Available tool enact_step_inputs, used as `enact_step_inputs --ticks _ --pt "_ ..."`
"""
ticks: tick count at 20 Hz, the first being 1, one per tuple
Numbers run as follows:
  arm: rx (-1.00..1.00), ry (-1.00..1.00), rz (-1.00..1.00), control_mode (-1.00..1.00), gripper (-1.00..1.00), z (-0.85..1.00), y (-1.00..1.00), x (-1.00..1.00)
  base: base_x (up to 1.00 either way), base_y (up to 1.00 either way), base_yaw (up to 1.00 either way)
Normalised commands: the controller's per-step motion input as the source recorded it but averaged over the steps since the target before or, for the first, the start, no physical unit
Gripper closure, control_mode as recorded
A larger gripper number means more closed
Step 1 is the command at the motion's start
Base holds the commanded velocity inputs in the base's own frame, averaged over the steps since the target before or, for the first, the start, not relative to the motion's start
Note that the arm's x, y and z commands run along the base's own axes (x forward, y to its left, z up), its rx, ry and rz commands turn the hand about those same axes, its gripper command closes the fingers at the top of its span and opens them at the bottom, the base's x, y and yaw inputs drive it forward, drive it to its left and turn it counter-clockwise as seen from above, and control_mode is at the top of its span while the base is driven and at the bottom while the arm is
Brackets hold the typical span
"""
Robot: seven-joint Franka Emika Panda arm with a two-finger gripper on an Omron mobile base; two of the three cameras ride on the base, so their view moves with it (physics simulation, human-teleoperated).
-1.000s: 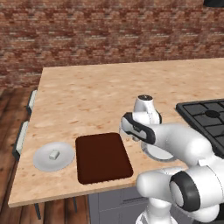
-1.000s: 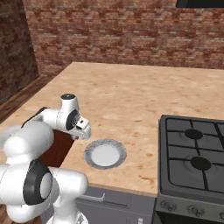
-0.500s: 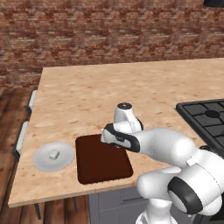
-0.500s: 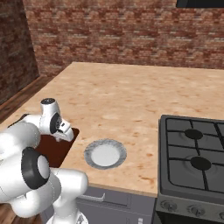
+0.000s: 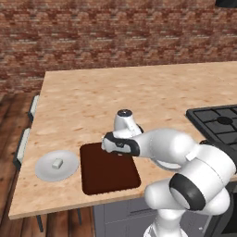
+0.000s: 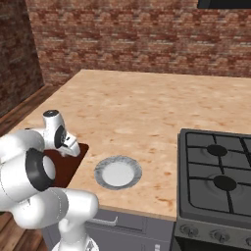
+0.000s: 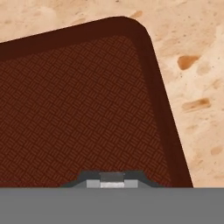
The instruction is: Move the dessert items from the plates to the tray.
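Two plates lie on the counter: the plain plate [image 5: 56, 165], by the left edge beside the tray [image 5: 109, 169], holds a small cube [image 5: 57, 163]; the fluted plate [image 6: 117, 172] looks bare. The gripper [image 5: 121, 149] hovers over the tray's far right corner, probably to release something; whether its jaws are spread or pinching I cannot tell.

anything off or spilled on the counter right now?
Nothing stands out. The tray lies flat, one dessert piece sits on the plain plate, the fluted plate is bare, and the hand hangs over the tray.

Dark tray [image 7: 78, 109] corner on counter [image 7: 197, 65]
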Motion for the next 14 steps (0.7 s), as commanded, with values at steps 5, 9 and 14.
enact_step_inputs --ticks 5,9,14 --pt "0.0 0.0 0.0 -1.0 -1.0 0.0 0.0 0.0 0.0 0.0 0.0" --pt "0.0 0.0 0.0 -1.0 -1.0 0.0 0.0 0.0 0.0 0.0 0.0" --pt "0.05 0.0 0.0 -1.0 -1.0 0.1 0.38 0.0 0.0 0.0 0.0"
